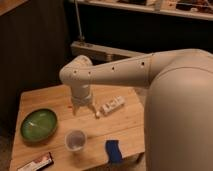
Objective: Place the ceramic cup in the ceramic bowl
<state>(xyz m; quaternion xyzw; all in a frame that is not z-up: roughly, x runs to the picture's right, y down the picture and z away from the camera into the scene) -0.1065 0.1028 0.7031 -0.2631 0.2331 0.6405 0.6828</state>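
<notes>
On the wooden table [125,127], in the single camera view, the ceramic cup [75,140] stood upright near the front edge, its pale inside showing and nothing in it that could be made out. From the cup, the ceramic bowl [39,124] lay at about ten o'clock, near but apart from it, green and shallow with a darker rim, resting flat on the left part of the tabletop. The gripper [85,111] hung at roughly twelve o'clock from the cup, above the table's middle, pointing straight down from the pale arm [115,72] that reached in from the right. Its two fingers were spread apart with nothing between them, and they touched neither cup nor bowl. A white packet [112,106] lay just beside the gripper at its three o'clock. A blue object [113,150] sat at about four o'clock from the cup, close to the front edge. A dark wrapped bar [39,161] lay at the cup's eight o'clock, at the near left corner.
</notes>
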